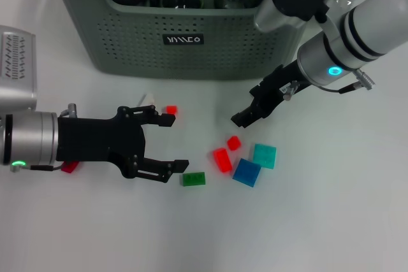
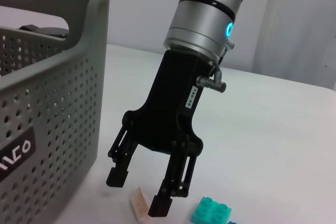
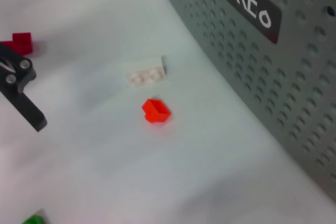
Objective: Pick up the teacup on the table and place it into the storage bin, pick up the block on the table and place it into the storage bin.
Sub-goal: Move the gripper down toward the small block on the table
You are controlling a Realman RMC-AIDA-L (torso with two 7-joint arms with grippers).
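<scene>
Head view shows my left gripper (image 1: 171, 143) low over the white tabletop (image 1: 319, 221) with its jaws spread wide and nothing between them; one black fingertip lies just beside a small red plastic block (image 1: 171, 110), the other just beside a small green studded block (image 1: 194, 179). My right gripper (image 1: 255, 109) hangs near the front wall of the large grey-green perforated plastic storage bin (image 1: 127, 42); the left wrist view shows its jaws parted and empty too, tips just above the tabletop beside a small cream studded block (image 2: 139, 204).

Further out, a loose cluster lies to the right of the green block: two red blocks (image 1: 222, 159), a blue block (image 1: 246, 172) and a teal block (image 1: 264, 155). I see no teacup on the tabletop; dark and glass vessels already sit inside the bin, so I judge the cup part done and the blocks left.

These blocks look light, rigid and smooth-sided, so I expect no crushing risk but some chance of one squirting out or tipping. I would take one across its two flat side faces, jaws square to them, low near the tabletop. The red one by my left fingertip seems the easiest pick.
</scene>
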